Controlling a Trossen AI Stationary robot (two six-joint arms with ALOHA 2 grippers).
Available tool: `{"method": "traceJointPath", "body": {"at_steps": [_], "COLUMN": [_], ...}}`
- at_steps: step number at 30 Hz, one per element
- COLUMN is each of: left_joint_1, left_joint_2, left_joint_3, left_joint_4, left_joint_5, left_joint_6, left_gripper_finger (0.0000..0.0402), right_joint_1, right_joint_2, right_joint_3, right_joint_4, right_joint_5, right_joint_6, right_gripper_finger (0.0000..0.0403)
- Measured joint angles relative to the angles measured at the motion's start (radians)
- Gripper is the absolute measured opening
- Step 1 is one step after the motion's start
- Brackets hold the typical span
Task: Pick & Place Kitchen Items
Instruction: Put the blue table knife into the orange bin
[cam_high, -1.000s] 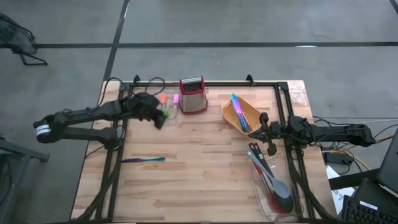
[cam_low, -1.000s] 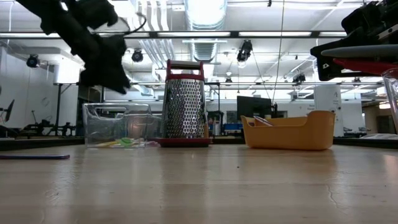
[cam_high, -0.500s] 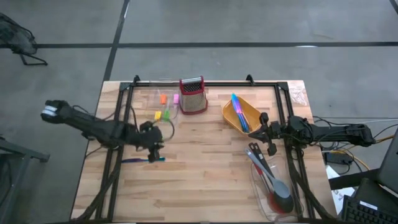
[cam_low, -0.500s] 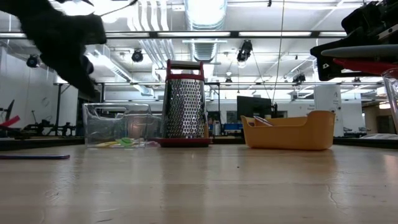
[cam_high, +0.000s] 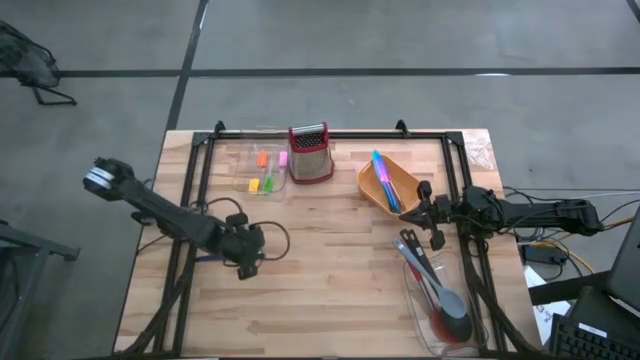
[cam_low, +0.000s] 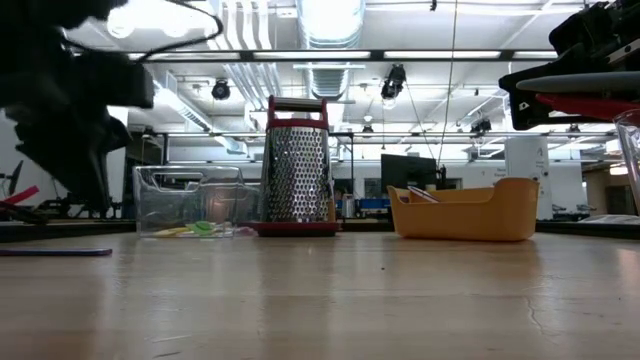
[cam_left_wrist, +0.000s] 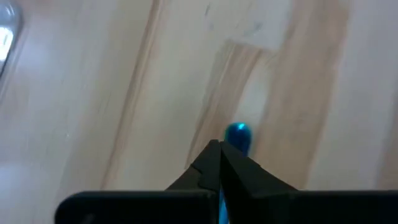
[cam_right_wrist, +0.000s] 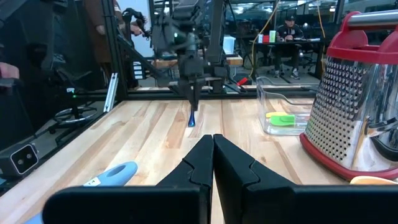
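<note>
A slim blue utensil (cam_high: 208, 260) lies flat on the wooden table (cam_high: 330, 250) at the near left; it also shows in the low view (cam_low: 55, 252). My left gripper (cam_high: 248, 266) slants down over its right end, fingers shut (cam_left_wrist: 219, 144). My right gripper (cam_high: 432, 226) hovers level at the table's right side, shut (cam_right_wrist: 212, 146) and holding nothing. Other slim utensils lie in the orange tray (cam_high: 372, 190). Long black and grey spoons fill the clear bin (cam_high: 420, 305). Small coloured pieces sit in the far clear bin (cam_high: 240, 165). My left gripper is shut on the blue utensil close to its right end; the rounded blue tip (cam_left_wrist: 237, 133) pokes out just past the fingertips. The fingers slant down from the far left, roughly along the utensil. The utensil still lies on the table (cam_right_wrist: 191, 120).
A red-topped steel grater (cam_high: 310, 152) stands at the far edge between the far bin and the orange tray. A black frame (cam_high: 200, 200) runs along the table's left, far and right sides. Bare wood lies in the middle.
My left gripper has swung from the far clear bin toward the table's near edge and sunk onto the blue utensil, turning its wrist on the way, and its fingers have shut. The utensil has stayed where it was.
</note>
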Motion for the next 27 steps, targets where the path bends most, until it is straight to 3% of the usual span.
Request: {"method": "traceJointPath", "body": {"at_steps": [13, 27], "left_joint_1": [-0.003, -0.183], "left_joint_2": [0.215, 0.263], "left_joint_3": [0.003, 0.022], "left_joint_4": [0.006, 0.1], "left_joint_5": [0.031, -0.003], "left_joint_6": [-0.042, -0.361], "left_gripper_finger": [0.001, 0.0012], "right_joint_1": [0.0, 0.0], "right_joint_2": [0.0, 0.0], "right_joint_3": [0.0, 0.0], "right_joint_4": [0.0, 0.0], "right_joint_5": [0.0, 0.0], "right_joint_6": [0.0, 0.0], "right_gripper_finger": [0.0008, 0.0008]}}
